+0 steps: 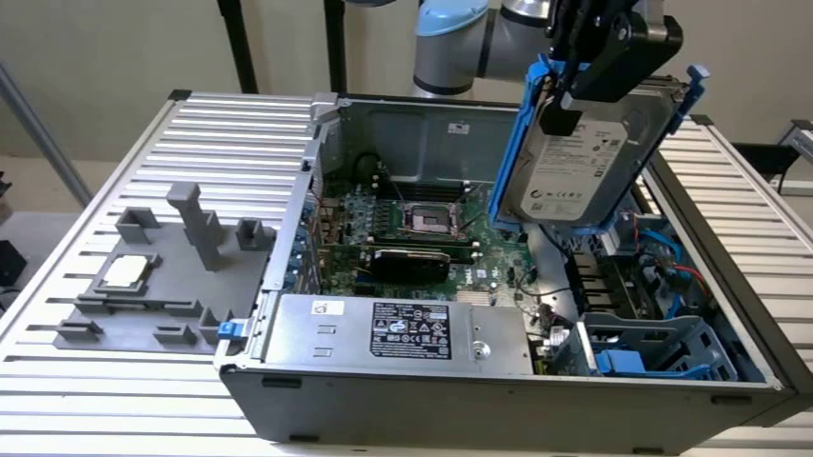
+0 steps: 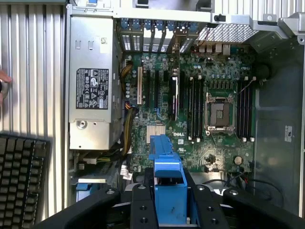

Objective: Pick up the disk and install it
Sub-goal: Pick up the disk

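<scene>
The disk [image 1: 578,167] is a silver-grey hard drive with a white label in a blue plastic carrier. It hangs tilted in the air over the open computer case [image 1: 318,190], towards the exterior view's right. My gripper [image 1: 578,95] is shut on its upper part, black fingers on either side. In the wrist view the carrier's blue rail [image 2: 167,171] sits clamped in my gripper [image 2: 169,207], and the motherboard [image 2: 190,109] lies far below.
A silver power supply box [image 1: 394,333] fills the case's near corner. A blue drive cage [image 1: 648,352] sits at the near right. A grey fixture [image 1: 140,295] holding a small silver chip [image 1: 128,271] lies on the slatted table. A keyboard [image 2: 21,176] and a hand [image 2: 2,83] are beside the case.
</scene>
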`<state>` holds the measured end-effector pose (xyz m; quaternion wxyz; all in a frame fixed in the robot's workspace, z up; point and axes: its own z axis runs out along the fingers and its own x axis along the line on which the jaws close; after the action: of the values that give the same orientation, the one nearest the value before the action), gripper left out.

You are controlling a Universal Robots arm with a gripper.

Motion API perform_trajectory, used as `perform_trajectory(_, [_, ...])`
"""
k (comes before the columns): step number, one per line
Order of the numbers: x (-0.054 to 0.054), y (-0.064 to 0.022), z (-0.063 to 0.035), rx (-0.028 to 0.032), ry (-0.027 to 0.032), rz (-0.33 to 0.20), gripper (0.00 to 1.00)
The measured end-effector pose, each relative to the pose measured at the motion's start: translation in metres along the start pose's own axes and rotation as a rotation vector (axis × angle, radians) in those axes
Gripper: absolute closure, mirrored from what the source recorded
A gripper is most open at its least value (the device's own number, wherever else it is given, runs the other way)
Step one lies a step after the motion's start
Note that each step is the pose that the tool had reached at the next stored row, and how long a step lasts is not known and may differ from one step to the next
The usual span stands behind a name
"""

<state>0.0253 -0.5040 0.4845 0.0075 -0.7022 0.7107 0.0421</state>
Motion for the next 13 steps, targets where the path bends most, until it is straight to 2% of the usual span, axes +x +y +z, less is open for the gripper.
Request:
perform_trajectory(7, [0.016, -0.0159, -0.0019, 0.0, 0.0, 0.0, 0.67])
perform_trajectory(13, [0.033, -0.0234, -0.0035, 0.0, 0.0, 0.0, 0.67])
